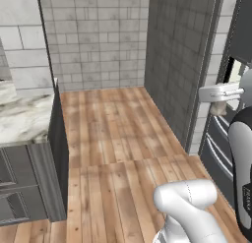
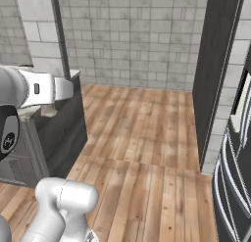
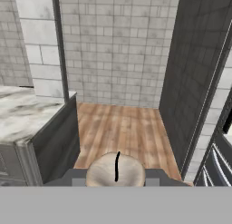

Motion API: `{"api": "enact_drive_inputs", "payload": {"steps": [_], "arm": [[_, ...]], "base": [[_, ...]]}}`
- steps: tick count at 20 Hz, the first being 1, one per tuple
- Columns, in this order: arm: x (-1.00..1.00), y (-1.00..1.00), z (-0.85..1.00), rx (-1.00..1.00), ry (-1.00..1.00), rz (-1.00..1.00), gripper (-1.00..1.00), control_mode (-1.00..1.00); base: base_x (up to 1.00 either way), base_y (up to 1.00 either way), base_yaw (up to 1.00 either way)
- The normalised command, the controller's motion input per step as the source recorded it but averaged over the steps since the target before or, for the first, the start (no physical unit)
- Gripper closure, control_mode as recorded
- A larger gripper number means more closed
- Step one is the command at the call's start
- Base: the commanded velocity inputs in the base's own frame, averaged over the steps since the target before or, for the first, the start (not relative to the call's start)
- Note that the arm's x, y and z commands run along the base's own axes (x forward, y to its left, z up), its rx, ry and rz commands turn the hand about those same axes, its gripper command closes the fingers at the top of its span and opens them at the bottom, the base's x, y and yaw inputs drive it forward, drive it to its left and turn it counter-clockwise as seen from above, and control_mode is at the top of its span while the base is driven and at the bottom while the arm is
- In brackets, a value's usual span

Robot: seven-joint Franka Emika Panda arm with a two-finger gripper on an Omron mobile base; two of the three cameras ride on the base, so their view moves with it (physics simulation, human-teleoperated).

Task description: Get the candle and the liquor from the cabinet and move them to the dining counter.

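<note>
The two-finger gripper (image 3: pixel 116 177) grasps the small pale beige candle (image 3: pixel 116 169), whose black wick points away along the fingers, above the wooden plank floor (image 3: pixel 120 128).

- Arm (image 1: pixel 189 207): glossy white rounded links, cylindrical housings.
- Joints: dark, near-black bands between links.
- Claw (image 1: pixel 219 100): flat white hand body.
</note>
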Motion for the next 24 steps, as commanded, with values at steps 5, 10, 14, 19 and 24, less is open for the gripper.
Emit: {"api": "enact_drive_inputs", "payload": {"steps": [5,10,14,19,24], "arm": [[0.0,0.0,0.0,0.0,0.0,0.0,1.0,1.0],[0.0,0.0,0.0,0.0,0.0,0.0,1.0,1.0],[0.0,0.0,0.0,0.0,0.0,0.0,1.0,1.0],[0.0,0.0,0.0,0.0,0.0,0.0,1.0,1.0],[0.0,0.0,0.0,0.0,0.0,0.0,1.0,1.0]], "base": [[1.0,0.15,-0.12],[1.0,-0.21,0.0],[1.0,-0.57,0.0],[1.0,-0.37,0.0],[1.0,-0.18,0.0]]}}
